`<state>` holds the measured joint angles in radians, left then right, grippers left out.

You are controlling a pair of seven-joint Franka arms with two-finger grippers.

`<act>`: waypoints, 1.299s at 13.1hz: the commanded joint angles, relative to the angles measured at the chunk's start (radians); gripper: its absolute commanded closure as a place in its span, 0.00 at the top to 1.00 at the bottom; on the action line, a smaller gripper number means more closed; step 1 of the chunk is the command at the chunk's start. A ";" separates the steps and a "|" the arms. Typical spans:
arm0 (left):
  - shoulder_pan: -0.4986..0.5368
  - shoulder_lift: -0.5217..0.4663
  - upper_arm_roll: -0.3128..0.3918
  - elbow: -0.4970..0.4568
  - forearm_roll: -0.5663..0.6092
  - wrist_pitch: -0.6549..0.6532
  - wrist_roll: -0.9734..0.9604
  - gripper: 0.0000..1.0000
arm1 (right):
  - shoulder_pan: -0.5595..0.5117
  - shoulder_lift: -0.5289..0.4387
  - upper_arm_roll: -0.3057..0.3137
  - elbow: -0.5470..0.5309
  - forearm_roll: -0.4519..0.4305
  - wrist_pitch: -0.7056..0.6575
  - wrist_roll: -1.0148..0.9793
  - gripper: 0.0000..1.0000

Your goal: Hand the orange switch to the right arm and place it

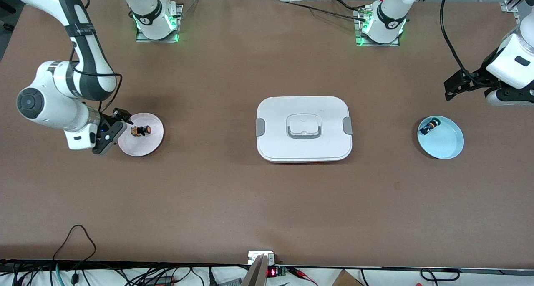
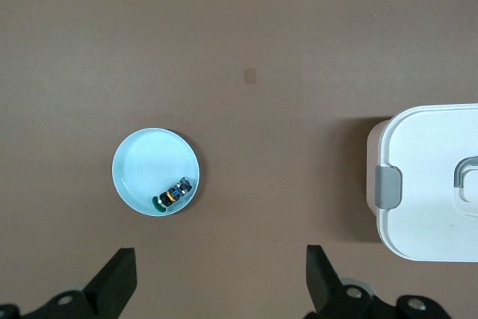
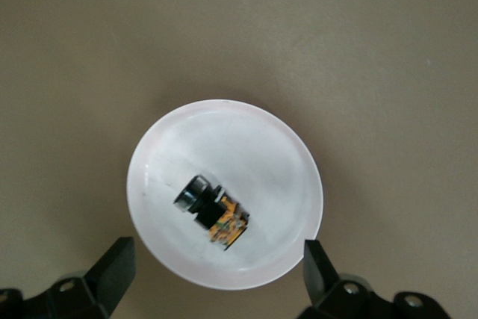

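Orange switch [image 1: 140,130] is lying on its side in the pink dish [image 1: 154,146], near the worktop edge at the right arm's end. It is sitting free; nothing is touching it. In the right wrist view the switch [image 3: 213,212] is resting a little off the dish's middle, dark cap end pointing away from the orange-brown body.

Right claw [image 1: 112,127] is hanging at the dish rim nearest that worktop edge, well above the dish and clear of the part, fingers standing wide apart and gripping nothing. Judging from that, the placing looks done and the step in hand is the retreat.

Left claw [image 1: 459,85] is waiting above the worktop edge at the left arm's end, fingers also apart and empty. Under it the blue dish [image 1: 452,148] is holding the blue-and-black part with green cap [image 1: 429,126], tucked against the rim. The white lidded box [image 1: 303,128] is sitting mid-worktop between the two dishes.

Doing the retreat well:
- keeping the fingers spread while lifting, so neither pad is dragging the switch;
- rising straight up before swinging away;
- checking that the switch is lying settled, not rocking toward the rim.
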<state>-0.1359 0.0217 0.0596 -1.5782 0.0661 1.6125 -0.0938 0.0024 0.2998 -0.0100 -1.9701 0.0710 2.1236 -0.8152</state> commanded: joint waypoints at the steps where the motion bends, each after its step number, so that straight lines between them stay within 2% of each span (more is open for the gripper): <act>1: 0.010 0.007 -0.010 0.030 -0.003 -0.023 0.005 1.00 | -0.004 -0.013 0.008 0.051 0.012 -0.115 0.258 1.00; 5: 0.010 0.007 -0.010 0.030 -0.003 -0.023 0.006 1.00 | 0.014 -0.053 0.013 0.091 0.010 -0.223 0.558 1.00; 7: 0.010 0.007 -0.012 0.032 -0.003 -0.023 0.005 1.00 | 0.024 -0.057 0.013 0.158 0.012 -0.333 0.703 1.00; 12: 0.010 0.007 -0.010 0.032 -0.003 -0.025 0.003 1.00 | 0.064 -0.082 0.010 0.364 -0.013 -0.585 0.791 1.00; 15: 0.010 0.007 -0.010 0.032 -0.002 -0.023 0.008 1.00 | 0.062 -0.091 -0.002 0.444 -0.086 -0.582 0.781 1.00; 17: 0.010 0.007 -0.010 0.032 -0.003 -0.023 0.003 1.00 | 0.067 -0.099 -0.051 0.476 -0.091 -0.535 0.789 1.00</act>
<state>-0.1356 0.0217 0.0572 -1.5744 0.0661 1.6109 -0.0938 0.0650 0.2006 -0.0229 -1.5336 -0.0079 1.5715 -0.0400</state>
